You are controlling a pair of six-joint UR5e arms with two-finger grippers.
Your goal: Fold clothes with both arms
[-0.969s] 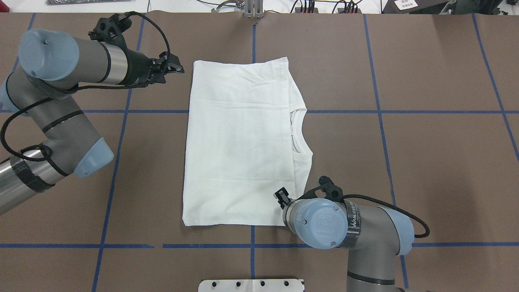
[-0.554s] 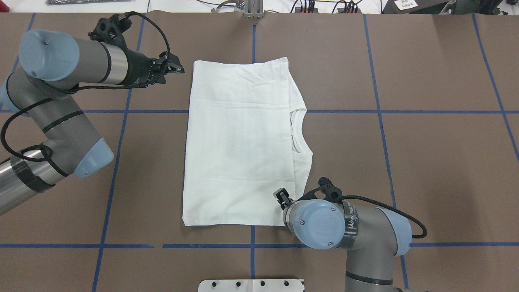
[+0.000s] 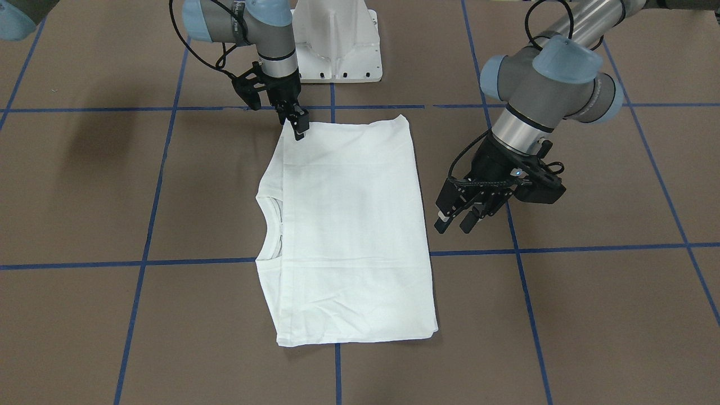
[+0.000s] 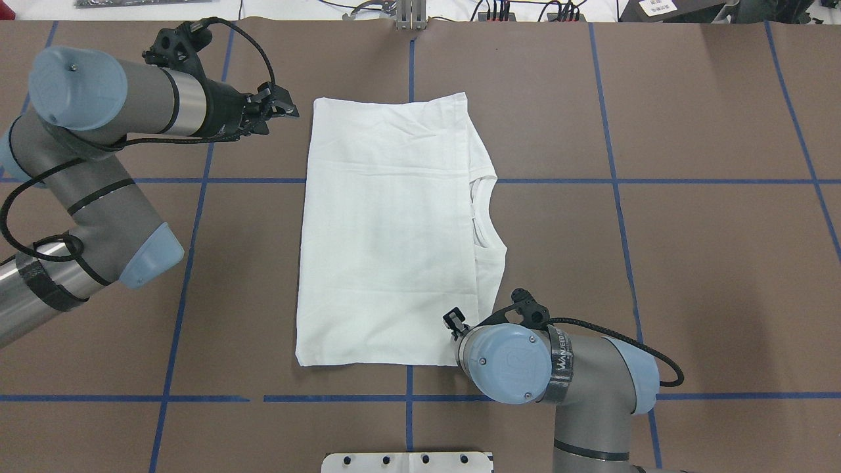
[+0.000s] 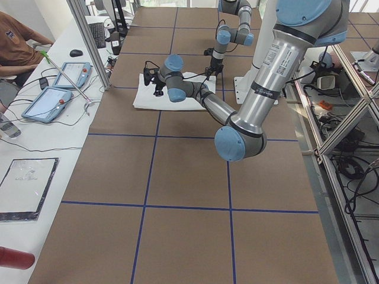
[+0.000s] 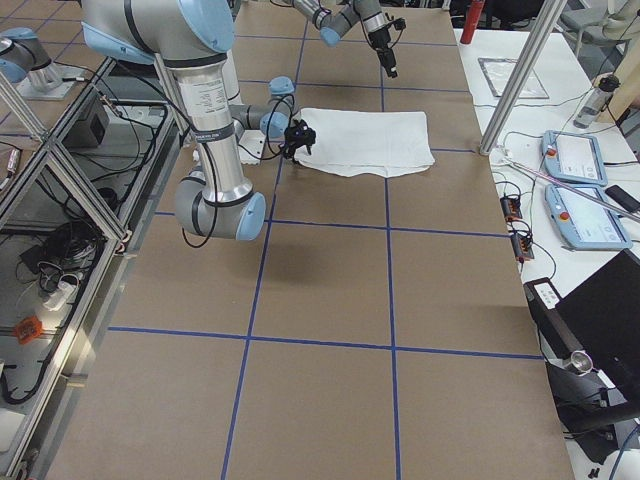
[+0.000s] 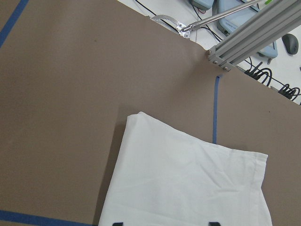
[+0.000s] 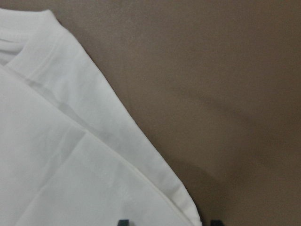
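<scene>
Shirt (image 4: 387, 230) is lying folded on the table (image 4: 657, 263), the right gripper (image 3: 299, 129) poising wide jaws over its near collar-side corner, the left gripper (image 3: 454, 224) hovering wide-jawed beside the far hem corner, so each should be pinching every layer.

Overhead, we see the right gripper (image 4: 453, 322) mostly hidden under its own wrist (image 4: 506, 361); its camera catches only the fingertips (image 8: 123, 222).
</scene>
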